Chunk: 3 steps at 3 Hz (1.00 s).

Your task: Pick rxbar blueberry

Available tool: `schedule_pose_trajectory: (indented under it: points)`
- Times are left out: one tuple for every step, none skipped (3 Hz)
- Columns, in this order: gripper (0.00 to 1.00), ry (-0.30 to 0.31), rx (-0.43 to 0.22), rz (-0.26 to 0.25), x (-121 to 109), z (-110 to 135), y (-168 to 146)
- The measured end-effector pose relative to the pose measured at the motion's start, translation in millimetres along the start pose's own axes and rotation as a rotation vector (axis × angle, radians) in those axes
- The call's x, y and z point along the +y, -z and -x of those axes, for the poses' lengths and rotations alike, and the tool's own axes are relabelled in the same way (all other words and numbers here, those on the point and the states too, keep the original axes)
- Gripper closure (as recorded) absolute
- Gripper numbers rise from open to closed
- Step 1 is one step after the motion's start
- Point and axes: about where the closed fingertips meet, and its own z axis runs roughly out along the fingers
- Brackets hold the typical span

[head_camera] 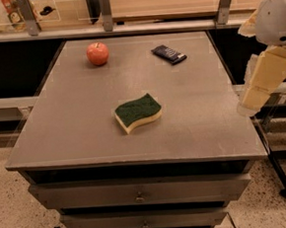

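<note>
The rxbar blueberry [169,54] is a small flat dark navy bar with pale print, lying at the back right of the grey table top [84,120]. My gripper [251,102] hangs at the right edge of the view, beside the table's right edge, well in front of and to the right of the bar. It touches nothing that I can see.
A red apple [97,53] sits at the back left of the table. A green-and-yellow sponge [138,112] lies near the middle. Drawers [139,195] are below the front edge. A shelf rail with metal posts [106,12] runs behind the table.
</note>
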Motion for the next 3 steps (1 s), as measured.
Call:
schedule_pose_trajectory:
  points:
    - [0.0, -0.042, -0.033, 0.003, -6.9, 16.3, 2.4]
    - [0.0, -0.131, 0.001, -0.026, -14.7, 22.8, 0.0]
    - [0.0, -0.131, 0.0, -0.026, -14.7, 22.9, 0.0]
